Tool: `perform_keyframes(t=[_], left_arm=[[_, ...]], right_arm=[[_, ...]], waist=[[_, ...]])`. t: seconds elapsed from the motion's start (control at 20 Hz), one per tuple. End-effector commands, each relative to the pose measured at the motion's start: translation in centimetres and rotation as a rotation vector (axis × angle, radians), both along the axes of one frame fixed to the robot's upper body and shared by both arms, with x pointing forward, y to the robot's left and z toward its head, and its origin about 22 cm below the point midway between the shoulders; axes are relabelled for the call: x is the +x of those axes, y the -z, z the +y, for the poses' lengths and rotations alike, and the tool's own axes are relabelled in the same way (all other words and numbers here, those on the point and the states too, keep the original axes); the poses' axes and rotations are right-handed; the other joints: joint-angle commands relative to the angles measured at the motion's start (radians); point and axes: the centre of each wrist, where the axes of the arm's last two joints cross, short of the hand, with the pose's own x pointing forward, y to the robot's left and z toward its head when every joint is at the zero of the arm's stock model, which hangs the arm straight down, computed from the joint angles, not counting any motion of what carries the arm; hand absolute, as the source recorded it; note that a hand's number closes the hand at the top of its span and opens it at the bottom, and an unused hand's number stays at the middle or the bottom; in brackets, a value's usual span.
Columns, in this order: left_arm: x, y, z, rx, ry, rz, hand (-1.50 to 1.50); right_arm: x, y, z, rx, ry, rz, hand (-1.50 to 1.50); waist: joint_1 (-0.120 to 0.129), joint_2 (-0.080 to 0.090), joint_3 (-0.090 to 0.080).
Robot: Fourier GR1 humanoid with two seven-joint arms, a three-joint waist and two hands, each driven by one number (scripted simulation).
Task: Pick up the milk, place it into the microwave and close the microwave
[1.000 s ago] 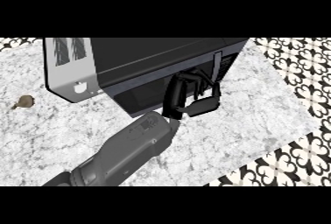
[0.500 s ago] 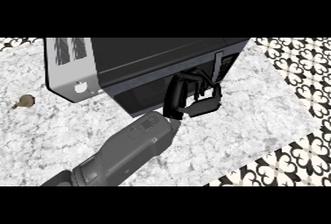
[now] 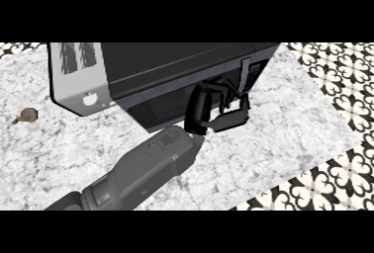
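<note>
Hardly any movement is seen since before: one hand (image 3: 219, 111), fingers curled but clamped on nothing, is kept against the microwave (image 3: 175, 74) door, apparently to shut it. Milk is hidden, presumably inside.

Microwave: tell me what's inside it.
Nothing inside shows. The microwave is seen from above, its dark top and door covering the cavity. The hand is at its door. No milk is visible anywhere.
</note>
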Motion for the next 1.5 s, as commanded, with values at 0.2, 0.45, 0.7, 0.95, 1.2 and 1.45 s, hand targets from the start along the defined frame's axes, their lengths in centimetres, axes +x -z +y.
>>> perform_keyframes(t=[0.2, 0.45, 0.7, 0.95, 1.2, 1.45], left_arm=[[1.7, -0.8, 0.2, 0.014, -0.017, 0.024, 1.5], [1.6, -0.8, -0.2, 0.062, 0.025, -0.007, 1.5], [1.8, 0.8, 0.5, 0.155, -0.026, 0.039, 1.5], [1.9, 2.1, 1.4, 0.184, -0.112, 0.113, 1.5], [2.0, 2.8, 1.8, 0.196, -0.167, 0.158, 1.5], [1.2, 4.2, 2.4, 0.164, -0.18, 0.22, 1.5]], right_arm=[[0.1, -1.2, -0.3, -0.007, -0.022, -0.021, -1.5], [0.1, -1.2, 0.0, -0.001, -0.072, -0.021, -1.5], [0.3, -1.5, 0.3, 0.009, -0.113, -0.021, -1.5], [0.0, -1.8, 0.2, 0.009, -0.131, -0.02, -1.5], [-0.3, -2.6, -0.4, 0.004, -0.111, -0.028, -1.5], [-0.9, -2.2, -1.0, 0.026, -0.101, -0.012, -1.5]], waist=[[-0.008, 0.012, -0.003], [-0.015, 0.009, 0.002], [0.005, 0.006, 0.002], [0.026, -0.001, 0.001], [0.065, -0.01, 0.0], [0.082, -0.013, -0.002]])
